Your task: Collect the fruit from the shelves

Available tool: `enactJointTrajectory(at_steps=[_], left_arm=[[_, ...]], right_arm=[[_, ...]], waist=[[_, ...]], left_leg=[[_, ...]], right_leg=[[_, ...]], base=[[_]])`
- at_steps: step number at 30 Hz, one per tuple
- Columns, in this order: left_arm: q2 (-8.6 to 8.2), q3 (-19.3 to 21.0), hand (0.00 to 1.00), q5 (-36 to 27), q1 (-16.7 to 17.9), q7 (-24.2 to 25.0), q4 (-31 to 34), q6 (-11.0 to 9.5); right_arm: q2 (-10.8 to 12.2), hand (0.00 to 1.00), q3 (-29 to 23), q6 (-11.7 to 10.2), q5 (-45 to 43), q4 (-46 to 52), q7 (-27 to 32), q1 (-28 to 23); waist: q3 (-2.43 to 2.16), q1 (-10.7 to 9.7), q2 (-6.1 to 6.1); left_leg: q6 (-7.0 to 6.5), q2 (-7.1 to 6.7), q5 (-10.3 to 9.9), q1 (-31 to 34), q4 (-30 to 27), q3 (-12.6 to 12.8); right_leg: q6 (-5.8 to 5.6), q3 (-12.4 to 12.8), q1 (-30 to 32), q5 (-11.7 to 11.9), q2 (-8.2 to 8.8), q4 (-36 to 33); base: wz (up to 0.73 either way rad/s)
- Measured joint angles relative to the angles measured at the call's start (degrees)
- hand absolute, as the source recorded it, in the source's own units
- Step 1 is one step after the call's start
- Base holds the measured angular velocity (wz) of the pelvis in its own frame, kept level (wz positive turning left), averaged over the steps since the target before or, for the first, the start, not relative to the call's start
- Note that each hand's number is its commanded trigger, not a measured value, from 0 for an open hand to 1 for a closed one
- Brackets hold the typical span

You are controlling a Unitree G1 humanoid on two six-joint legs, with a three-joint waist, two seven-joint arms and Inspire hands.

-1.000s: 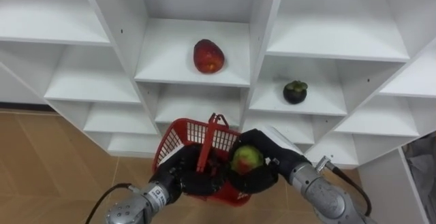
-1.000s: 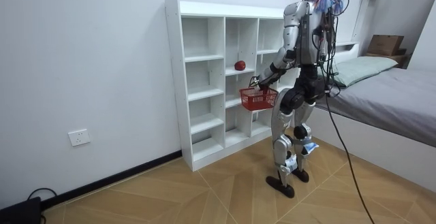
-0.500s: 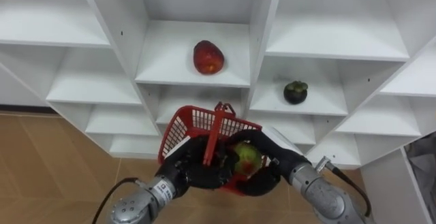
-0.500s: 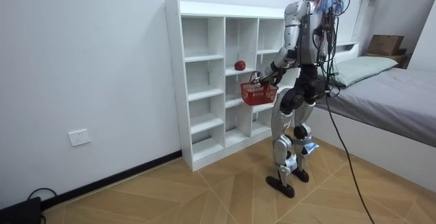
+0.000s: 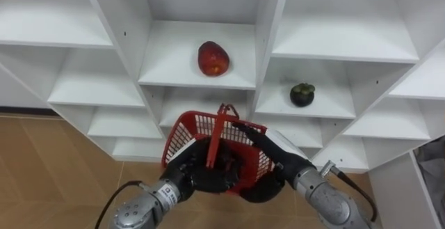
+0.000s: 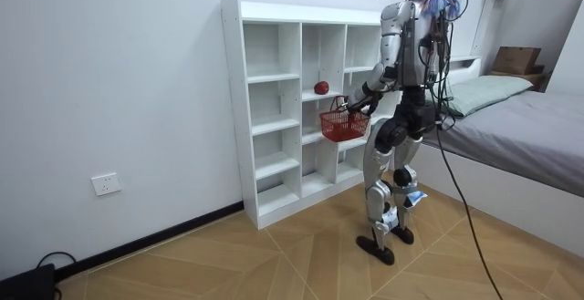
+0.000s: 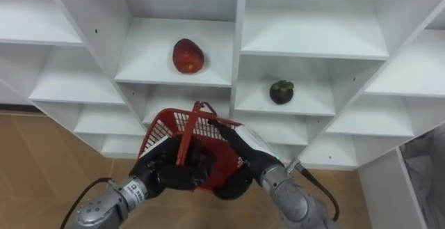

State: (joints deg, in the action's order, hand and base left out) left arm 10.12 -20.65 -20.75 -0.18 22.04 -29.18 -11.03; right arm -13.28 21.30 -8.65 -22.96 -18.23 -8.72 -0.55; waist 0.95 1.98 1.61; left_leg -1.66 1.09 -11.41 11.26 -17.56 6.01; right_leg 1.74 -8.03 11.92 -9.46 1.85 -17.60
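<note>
Robot is standing close up to the white closet point(image 5: 334, 48), holding the red basket point(image 5: 201, 128) up in front of the lower shelves. L hand point(image 5: 186, 175) is gripping the basket, fingers curled round it by the foot of the upright handle. Big change vs 1 s ago: the green-red fruit the R hand point(image 5: 274, 149) was cupping beside the basket is gone from that hand. 0.5 s ago it was passing over the rim. Now the R hand is lying at the basket's right wall, the finger that shows stretching straight along the top rim w/ nothing in it, so it's reading as released. The fruit is prob. lying in the basket bottom, but dark shapes behind the mesh are hiding it, so can't confirm. Basket is also sitting higher and tilting more toward the shelves than before. Meaning: one fruit likely collected, two waiting. The red fruit point(image 5: 213, 58) is sitting in the compartment right above the basket, and the dark round fruit point(image 5: 301, 94) one column to the right, a shelf lower. Next, I'd guess, the R hand is going up for the red one, it being nearest. Main risk is the tilted basket spilling.
</note>
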Motion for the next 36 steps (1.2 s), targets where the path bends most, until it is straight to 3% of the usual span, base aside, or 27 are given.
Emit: enactJointTrajectory(at_steps=[15,19,28,36], left_arm=[[0.06,-0.04,1.00,0.13,0.13,-2.09,-0.06,-0.04],[0.15,0.12,1.00,0.48,0.90,-4.28,-0.71,-0.04],[0.28,0.72,1.00,3.00,2.71,-9.88,-2.14,-0.04],[0.51,3.13,1.00,3.45,3.00,-13.56,-2.31,-0.05]], right_arm=[[0.18,0.00,-0.02,-0.19,-0.01,-0.98,1.87,-0.02],[0.38,0.00,-0.02,-0.68,-1.78,-0.30,2.92,0.07],[-0.13,0.00,0.08,-1.35,-2.07,0.26,3.33,0.10],[-0.47,0.00,0.01,-1.94,-1.51,1.52,3.63,0.04]], waist=[[0.14,-0.16,0.04],[0.34,0.18,-0.34],[0.33,2.10,-0.37],[0.17,3.03,0.61]], left_leg=[[0.02,0.05,-0.01,-1.12,0.11,-0.20],[0.02,0.07,-0.02,-1.10,0.19,-0.08],[0.04,0.02,0.00,-3.21,1.44,0.05],[0.07,-0.10,0.03,-3.92,2.09,-0.03]], right_leg=[[-0.03,-0.39,-1.81,-0.01,-0.17,1.01],[-0.03,-0.54,-1.87,-0.02,-0.18,1.04],[-0.09,-0.20,-3.62,-0.08,-0.27,1.80],[-0.17,-0.50,-4.13,-0.21,-0.13,1.97]], base=[[0.02],[0.03],[-0.03],[0.00]])
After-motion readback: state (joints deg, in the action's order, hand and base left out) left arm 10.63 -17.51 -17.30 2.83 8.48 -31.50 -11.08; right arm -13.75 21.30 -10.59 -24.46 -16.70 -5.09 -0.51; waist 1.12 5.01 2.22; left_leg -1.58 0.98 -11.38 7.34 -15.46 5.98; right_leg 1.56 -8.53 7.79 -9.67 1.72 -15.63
